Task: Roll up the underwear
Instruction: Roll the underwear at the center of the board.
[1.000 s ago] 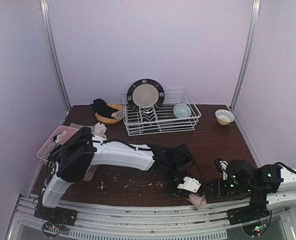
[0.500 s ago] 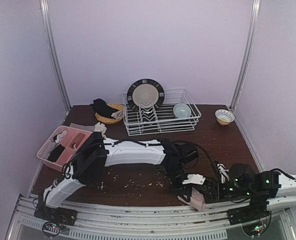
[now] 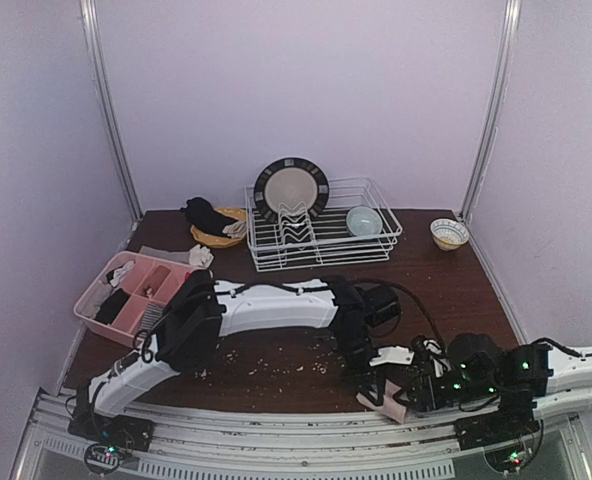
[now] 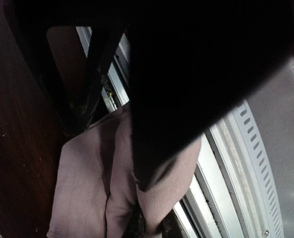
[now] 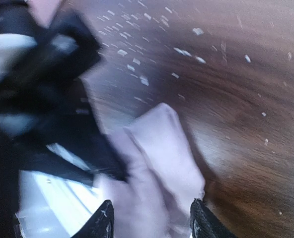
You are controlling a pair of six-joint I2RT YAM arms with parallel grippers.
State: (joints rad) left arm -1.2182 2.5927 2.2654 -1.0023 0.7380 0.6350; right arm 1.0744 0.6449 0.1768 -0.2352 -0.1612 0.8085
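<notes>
Reaching low at table (image 3: 466,290) edge, left fingers (image 4: 152,144) pinching underwear (image 5: 159,148), right fingers (image 5: 103,224) parted around it

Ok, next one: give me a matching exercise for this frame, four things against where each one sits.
Things:
1. plate
2. patterned bowl
3. pink tray
4. underwear

Places:
A. at the near edge of the table
B. upright in the wire rack
C. far right corner, outside the rack
D. left side of the table

Pairs: 1-B, 2-C, 3-D, 4-A
</notes>
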